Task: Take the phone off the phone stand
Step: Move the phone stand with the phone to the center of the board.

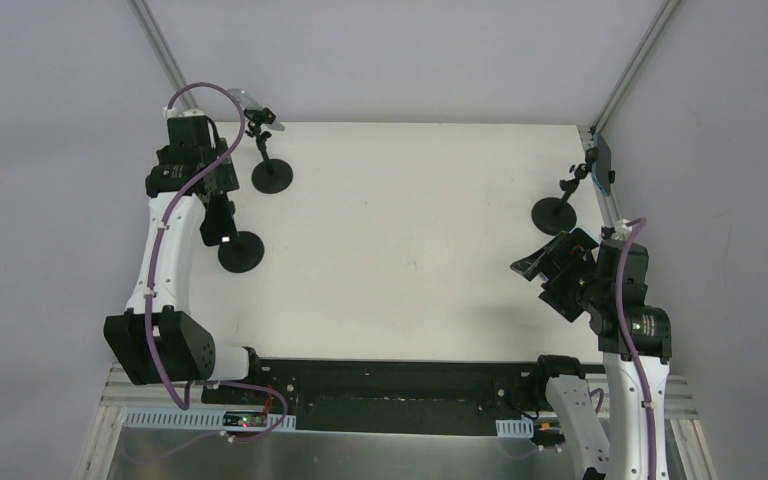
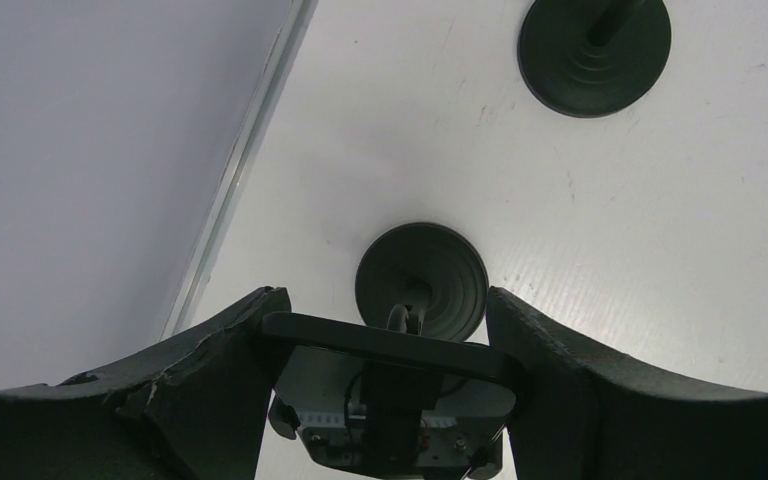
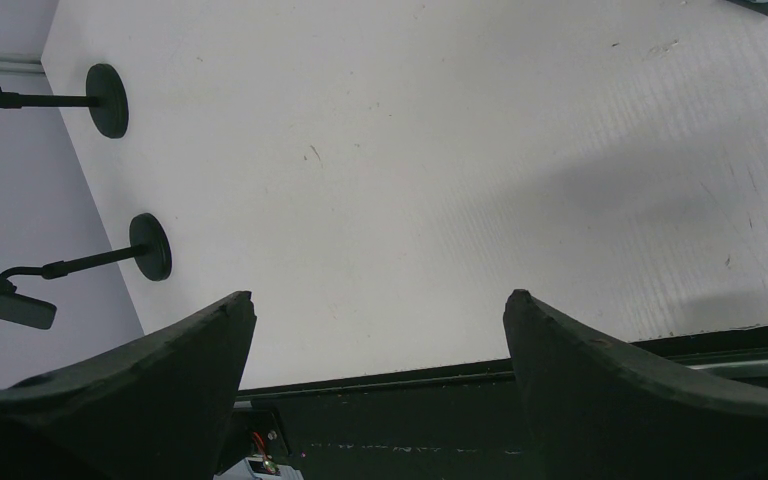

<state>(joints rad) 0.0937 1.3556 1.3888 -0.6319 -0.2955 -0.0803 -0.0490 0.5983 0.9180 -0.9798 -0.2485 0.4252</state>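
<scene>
Between left gripper [image 2: 388, 300] fingers [image 2: 210, 360], phone [image 2: 380, 340], lower edge cut off; contact unclear.

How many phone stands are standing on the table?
3. A far left stand, a near left stand under the left gripper, and a right stand. None seems hidden.

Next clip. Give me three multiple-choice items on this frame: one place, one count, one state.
1. The left gripper is over: A the near-left stand; B the right-edge stand; C the table's middle.
2. Round stand bases in the top view: A two; B three; C five.
3. The right gripper's jaws are: A open, empty; B shut on a phone; C shut on a stand.
1A, that stand's phone sits between its fingers; 2B, near-left stand, far-left stand, right-edge stand; 3A, bare table shows between them.
</scene>
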